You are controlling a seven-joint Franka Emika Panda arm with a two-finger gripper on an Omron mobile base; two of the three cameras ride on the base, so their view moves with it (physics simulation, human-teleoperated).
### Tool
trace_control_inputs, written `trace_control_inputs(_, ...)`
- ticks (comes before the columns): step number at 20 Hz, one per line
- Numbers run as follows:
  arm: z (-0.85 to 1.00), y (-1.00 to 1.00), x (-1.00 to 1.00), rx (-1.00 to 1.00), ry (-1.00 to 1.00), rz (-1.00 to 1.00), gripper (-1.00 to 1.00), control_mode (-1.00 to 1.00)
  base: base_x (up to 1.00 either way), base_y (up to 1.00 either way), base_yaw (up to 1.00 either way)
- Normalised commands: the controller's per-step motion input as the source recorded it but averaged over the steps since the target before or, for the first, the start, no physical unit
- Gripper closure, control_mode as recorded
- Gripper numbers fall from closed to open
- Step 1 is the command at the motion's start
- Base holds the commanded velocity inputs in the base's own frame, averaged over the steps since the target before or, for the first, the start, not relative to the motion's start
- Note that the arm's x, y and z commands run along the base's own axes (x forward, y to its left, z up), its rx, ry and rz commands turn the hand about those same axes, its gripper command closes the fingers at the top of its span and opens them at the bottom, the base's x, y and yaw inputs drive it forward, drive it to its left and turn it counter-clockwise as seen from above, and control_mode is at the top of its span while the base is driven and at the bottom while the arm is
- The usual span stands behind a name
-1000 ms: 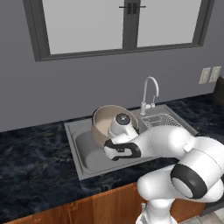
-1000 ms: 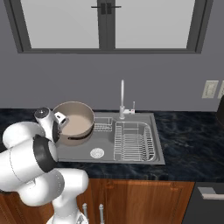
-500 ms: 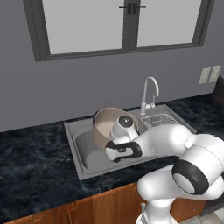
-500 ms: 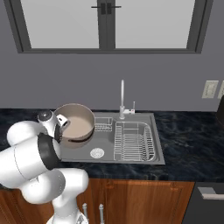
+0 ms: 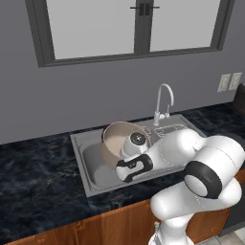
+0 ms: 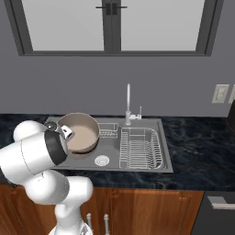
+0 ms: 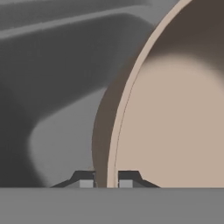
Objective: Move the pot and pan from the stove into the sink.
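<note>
I have the hand (image 7: pixel 106 181) pinched down on the rim of the pot (image 7: pixel 175 118): one finger (image 7: pixel 85 179) sits outside the wall, the other inside, with the thin tan edge running up between them. The pot hangs tilted over the left basin of the sink (image 5: pixel 88 179), its mouth facing up and away from the window, low among the basin walls; I cannot tell whether its base touches the bottom yet.

I judge this pot to be stiff and fairly heavy for a rim pinch. With the grip at one edge, the weight hangs off to the side and will want to swing or slip between smooth fingers. The rim is the only thin place to hold; the wall looks hard and slick, so I would lower it slowly and let go only once it rests.

The hand view gives me the grip itself. The right base view shows the pot (image 6: pixel 79 133) beside the wire rack (image 6: pixel 140 149) and the faucet (image 6: pixel 129 105), while the left base view shows the bare basin floor and the dark counter (image 5: pixel 33 191) in front.
</note>
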Motion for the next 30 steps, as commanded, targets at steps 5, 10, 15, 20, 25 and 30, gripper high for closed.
trace_control_inputs(5,-0.28,0.01,-0.02,0.01,-0.01,0.00,1.00,-1.00,0.00,0.00,0.00)
trace_control_inputs(10,-0.20,0.05,0.00,0.00,0.00,0.00,1.00,-1.00,0.00,0.00,0.00)
trace_control_inputs(15,-0.08,0.41,-0.05,-0.01,0.00,0.00,1.00,-1.00,0.00,0.00,0.00)
trace_control_inputs(20,0.00,0.65,-0.27,-0.06,0.00,-0.01,1.00,-1.00,0.00,0.00,0.00)
trace_control_inputs(25,-0.02,0.24,-0.17,-0.03,-0.02,0.01,1.00,-1.00,0.00,0.00,0.00)
trace_control_inputs(30,-0.07,0.05,0.05,0.00,0.00,0.00,1.00,-1.00,0.00,0.00,0.00)
